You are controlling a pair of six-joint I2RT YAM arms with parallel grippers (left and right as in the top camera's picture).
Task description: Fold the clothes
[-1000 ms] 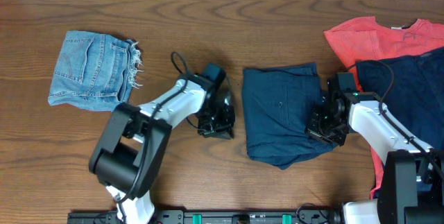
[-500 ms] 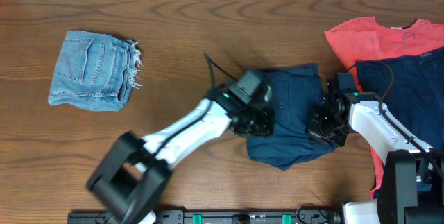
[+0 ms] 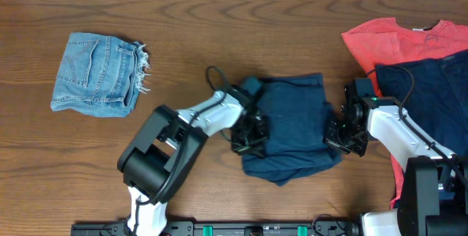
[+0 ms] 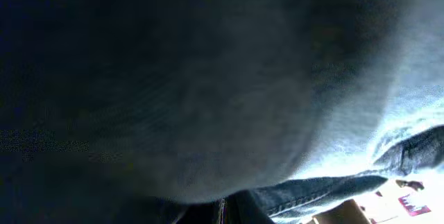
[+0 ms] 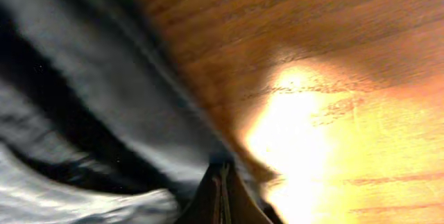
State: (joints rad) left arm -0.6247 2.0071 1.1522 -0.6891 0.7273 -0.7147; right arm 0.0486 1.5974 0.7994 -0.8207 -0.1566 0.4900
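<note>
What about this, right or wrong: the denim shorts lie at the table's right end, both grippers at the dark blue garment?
Wrong. Overhead view shows the denim shorts at the left end; left gripper and right gripper are at the dark blue garment.

Light-blue denim shorts (image 3: 97, 75) lie folded into a compact rectangle at the upper left, frayed hem toward the right. A dark navy garment (image 3: 292, 126) lies folded at centre, its lower edge rumpled and uneven. At the upper right a red T-shirt (image 3: 398, 39) lies spread flat, and another navy garment (image 3: 431, 90) lies unfolded overlapping it.
</note>
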